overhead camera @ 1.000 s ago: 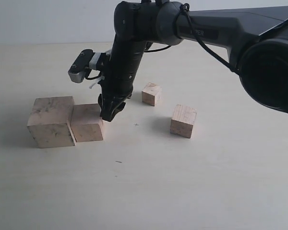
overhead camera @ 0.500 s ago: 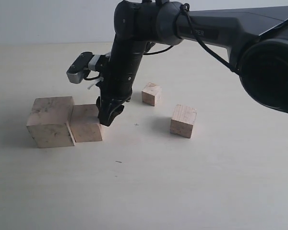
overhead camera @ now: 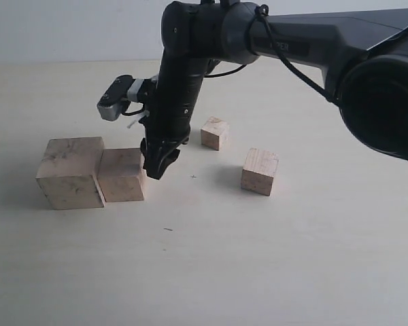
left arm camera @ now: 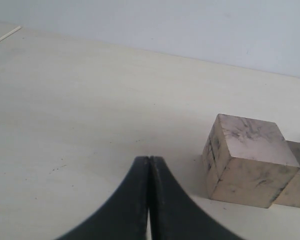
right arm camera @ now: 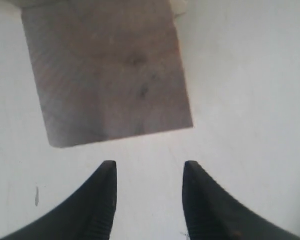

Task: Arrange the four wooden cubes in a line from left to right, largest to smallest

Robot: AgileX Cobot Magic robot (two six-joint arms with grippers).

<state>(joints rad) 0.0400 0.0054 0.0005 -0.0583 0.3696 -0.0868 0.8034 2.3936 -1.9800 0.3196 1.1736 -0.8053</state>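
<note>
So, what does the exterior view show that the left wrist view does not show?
Only the exterior view shows the smallest cube, the third cube and the right gripper, which is low, close beside the second cube. Only the left wrist view shows the left gripper, shut and empty. Both show the largest cube with the second cube against its side, and the table.

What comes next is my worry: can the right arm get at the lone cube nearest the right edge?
Probably yes: the right claw hangs open and empty beside the second-largest cube, and only bare table lies between it and the lone cube.
</note>
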